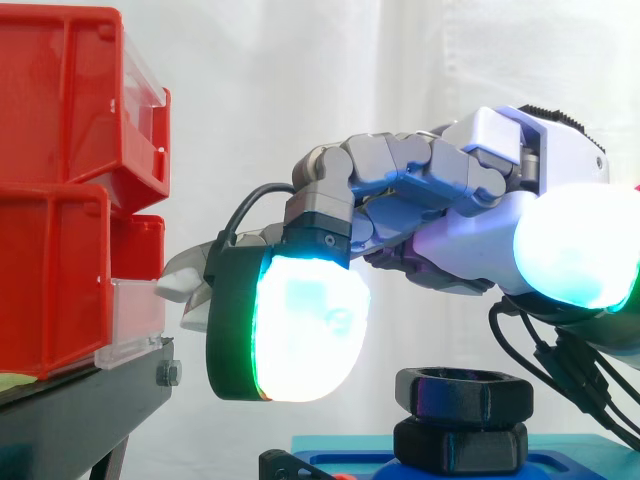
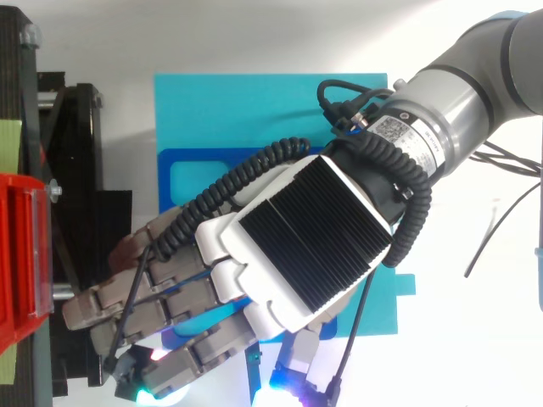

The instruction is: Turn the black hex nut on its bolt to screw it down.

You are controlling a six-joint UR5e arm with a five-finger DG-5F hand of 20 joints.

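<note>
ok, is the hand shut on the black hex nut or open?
Open. In the side view the hand has its fingers stretched fairly straight above the black hex nut, with a clear gap between them and nothing held.

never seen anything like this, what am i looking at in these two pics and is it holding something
It's a robot arm with a mechanical hand on its end. The big glowing blobs are the hand's own fingertip pads, not lamps. One picture is taken from the side at about work height. The other is taken from above, looking down on the back of the hand. Below the hand, in the side view, a black hex nut sits on top of a second black hex piece, mounted on a blue plate. On the left are red bins on a black stand. The hand holds nothing: its fingers are stretched out and it hovers above the nut, with a gap showing between them.
</note>
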